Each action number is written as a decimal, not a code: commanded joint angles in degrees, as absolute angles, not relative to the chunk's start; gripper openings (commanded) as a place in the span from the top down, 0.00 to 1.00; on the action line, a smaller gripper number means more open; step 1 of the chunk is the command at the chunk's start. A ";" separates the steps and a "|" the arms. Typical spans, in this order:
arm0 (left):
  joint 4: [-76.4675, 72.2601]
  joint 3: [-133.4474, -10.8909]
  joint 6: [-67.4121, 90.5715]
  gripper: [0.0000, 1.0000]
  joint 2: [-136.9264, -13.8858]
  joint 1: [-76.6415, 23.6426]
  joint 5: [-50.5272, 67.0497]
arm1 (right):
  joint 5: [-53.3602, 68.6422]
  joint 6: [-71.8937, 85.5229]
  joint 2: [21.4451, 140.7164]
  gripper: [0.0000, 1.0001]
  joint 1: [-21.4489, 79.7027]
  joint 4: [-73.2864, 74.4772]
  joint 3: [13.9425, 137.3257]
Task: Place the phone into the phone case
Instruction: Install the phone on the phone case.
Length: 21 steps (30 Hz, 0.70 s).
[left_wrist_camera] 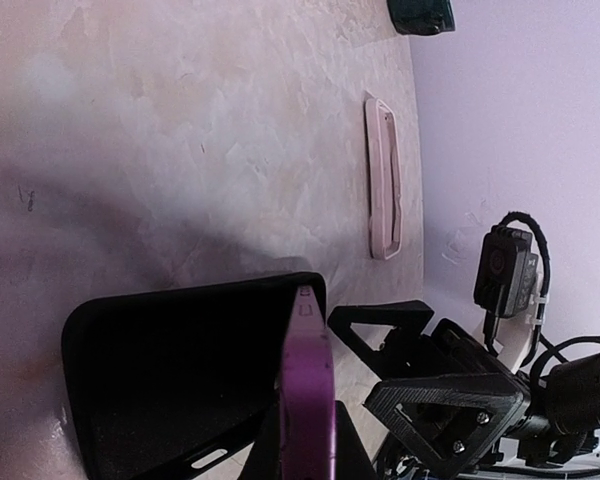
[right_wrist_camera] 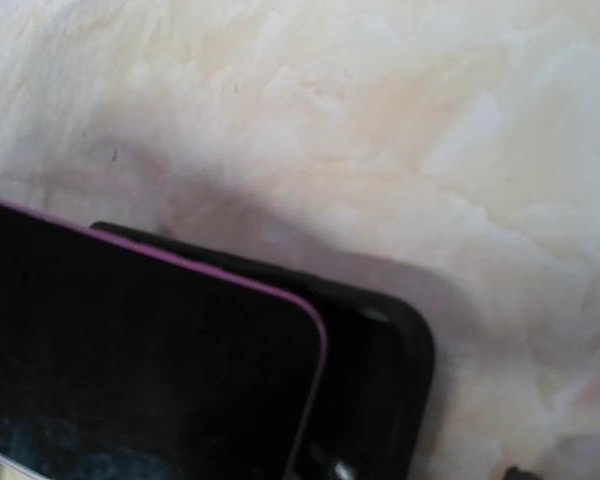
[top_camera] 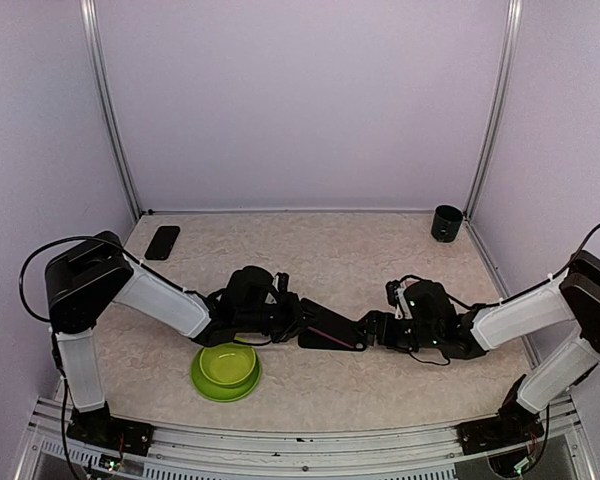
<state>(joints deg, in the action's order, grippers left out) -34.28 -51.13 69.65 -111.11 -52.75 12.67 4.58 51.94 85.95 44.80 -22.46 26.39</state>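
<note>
The phone (top_camera: 325, 332), dark-screened with a purple rim, is tilted over the black phone case (top_camera: 338, 342) in the middle of the table. My left gripper (top_camera: 285, 318) is shut on the phone; in the left wrist view its fingers (left_wrist_camera: 365, 450) pinch the purple edge (left_wrist_camera: 308, 380), with the case (left_wrist_camera: 170, 370) beside it. My right gripper (top_camera: 374, 330) is at the case's right end, and its fingers (left_wrist_camera: 400, 318) stand wide apart. The right wrist view shows a phone corner (right_wrist_camera: 150, 350) lying over a case corner (right_wrist_camera: 400, 350); its own fingers are hidden.
A green bowl (top_camera: 226, 370) sits close in front of the left gripper. A flat black slab (top_camera: 162, 242) lies at the back left. A black cup (top_camera: 447, 222) stands in the back right corner. Metal posts and walls enclose the table.
</note>
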 commanded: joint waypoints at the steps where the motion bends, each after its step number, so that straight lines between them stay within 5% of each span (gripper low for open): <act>1: -37.71 -52.95 70.77 1.00 -112.05 -53.17 12.83 | 5.76 52.87 87.28 0.14 44.51 -25.21 25.21; 21: -39.81 -52.25 71.37 1.00 -115.46 -54.59 11.20 | 10.93 56.63 92.45 0.15 44.69 -32.52 23.91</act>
